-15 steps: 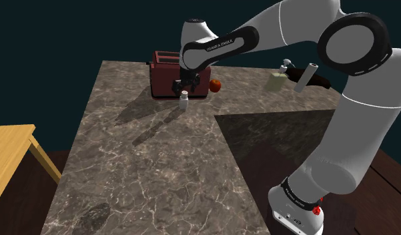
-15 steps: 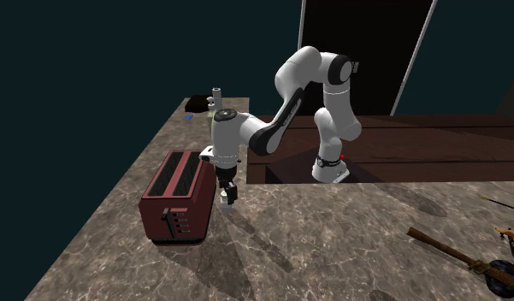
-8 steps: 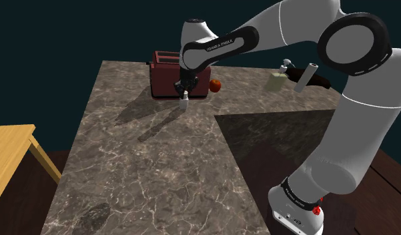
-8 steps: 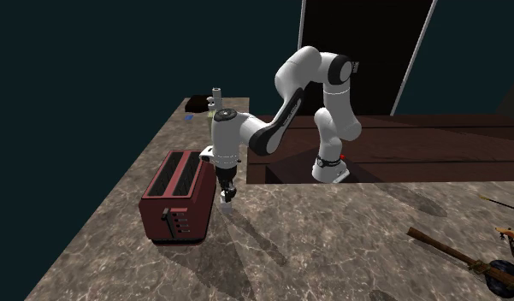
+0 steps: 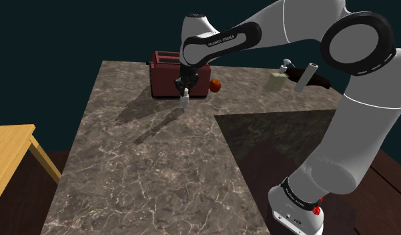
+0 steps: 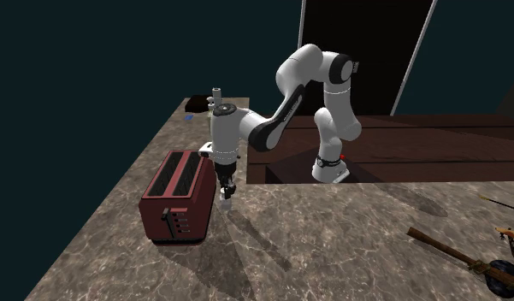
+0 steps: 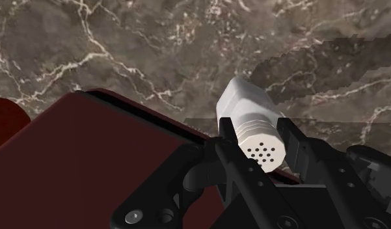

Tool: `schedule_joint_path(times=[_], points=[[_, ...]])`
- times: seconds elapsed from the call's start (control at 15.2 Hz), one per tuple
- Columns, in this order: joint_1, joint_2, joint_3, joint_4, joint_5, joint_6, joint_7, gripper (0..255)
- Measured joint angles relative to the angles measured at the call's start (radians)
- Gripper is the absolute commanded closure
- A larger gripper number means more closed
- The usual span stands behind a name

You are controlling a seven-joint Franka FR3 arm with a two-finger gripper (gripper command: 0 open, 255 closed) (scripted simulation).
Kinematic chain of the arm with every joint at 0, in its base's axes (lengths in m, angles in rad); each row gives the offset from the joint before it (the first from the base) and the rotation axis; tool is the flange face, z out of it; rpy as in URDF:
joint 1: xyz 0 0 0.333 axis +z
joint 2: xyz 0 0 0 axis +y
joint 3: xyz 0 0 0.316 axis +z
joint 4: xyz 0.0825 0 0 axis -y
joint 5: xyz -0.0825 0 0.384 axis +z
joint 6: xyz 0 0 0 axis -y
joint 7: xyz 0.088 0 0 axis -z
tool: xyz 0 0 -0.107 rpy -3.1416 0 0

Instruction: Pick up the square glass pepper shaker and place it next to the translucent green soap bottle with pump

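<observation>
Marbled counter (image 5: pixel 145 173), upper centre: gripper (image 7: pixel 260 148) clasps pepper shaker (image 7: pixel 247 112) at its cap beside red toaster (image 5: pixel 167 77); so high a hold may slip before the soap bottle (image 5: pixel 277 81).

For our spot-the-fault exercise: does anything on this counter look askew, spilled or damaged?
Nothing stands out. The white shaker is clasped in the gripper beside the red toaster; the apple and soap bottle look intact, with nothing spilled.
</observation>
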Motion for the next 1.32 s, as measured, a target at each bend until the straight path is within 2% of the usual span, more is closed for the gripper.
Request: schedule_joint_path(times=[1.32], points=[[0.0,-0.075,0.006,0.17,0.022,-0.243,-0.023,255]])
